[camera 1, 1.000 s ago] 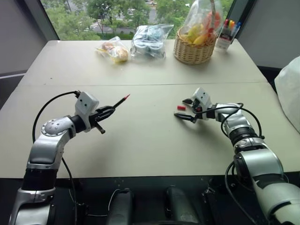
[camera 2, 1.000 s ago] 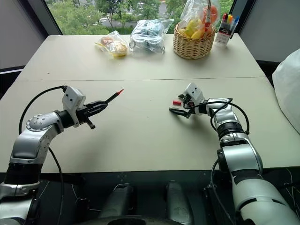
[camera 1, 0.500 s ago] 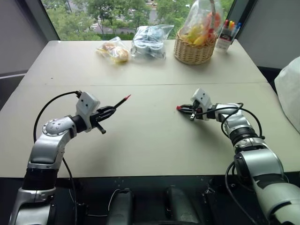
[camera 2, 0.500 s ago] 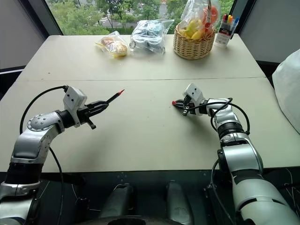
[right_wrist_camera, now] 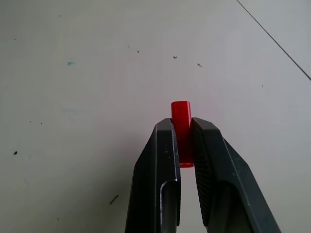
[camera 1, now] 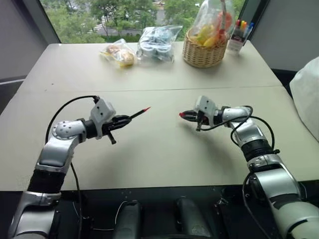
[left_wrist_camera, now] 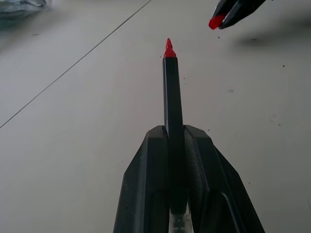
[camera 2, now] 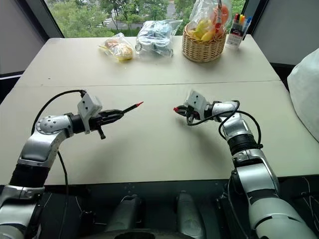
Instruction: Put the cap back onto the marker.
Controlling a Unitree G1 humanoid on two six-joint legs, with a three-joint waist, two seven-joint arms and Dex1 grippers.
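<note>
- Your right gripper (right_wrist_camera: 183, 145) is clamped on the cap (right_wrist_camera: 181, 127), which sticks out past the fingertips with one end facing away from the wrist, lifted off the table (camera 1: 159, 149).
- Your left gripper (left_wrist_camera: 174, 145) is closed around the marker (left_wrist_camera: 172, 111), gripping its rear part so that most of the black barrel and the red tip project beyond the fingers.
- Cap and marker hang above the middle of the table's near half, on your side of the seam that crosses it from the left edge to the right; they point toward each other with a clear gap between them.
- You are at the step between pickup and joining: both parts are in hand, not yet mated.
- Next, I judge, you must line up the cap's opening with the tip on one axis, then close the gap and press along it; any tilt would likely make the cap skid off the tip.
- Far edge: a basket (camera 1: 202, 52), bags and a cup of markers (camera 1: 238, 35), well apart from the work.
</note>
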